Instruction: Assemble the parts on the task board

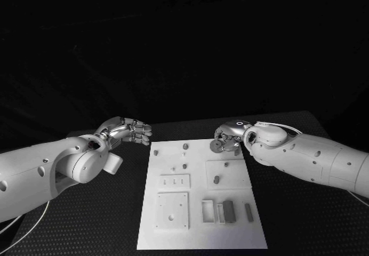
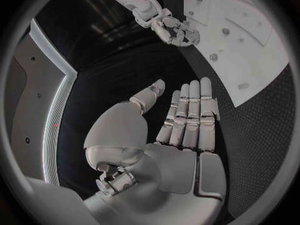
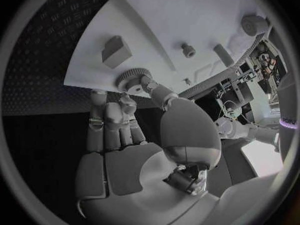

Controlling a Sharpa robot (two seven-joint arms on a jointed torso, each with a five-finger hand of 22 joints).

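The white task board (image 1: 201, 234) lies in the middle of the table. My right hand (image 1: 231, 137) hovers over the board's far right corner and pinches a small grey gear (image 1: 217, 144) between thumb and fingers. The right wrist view shows the gear (image 3: 131, 78) at the fingertips, just above the board (image 3: 181, 15), near a grey block (image 3: 115, 50) and a small peg (image 3: 187, 49). My left hand (image 1: 128, 130) floats beside the board's far left corner, fingers together and slightly curled, holding nothing. In the left wrist view its flat palm (image 2: 187, 125) faces the board (image 2: 256, 65).
Small pegs (image 1: 156, 152) stand on the board's far half. One square plate and one oblong plate lie at its near left. Two grey bars (image 1: 227, 209) and a white frame (image 1: 207, 211) lie at its near right. Black table (image 1: 92, 224) surrounds the board.
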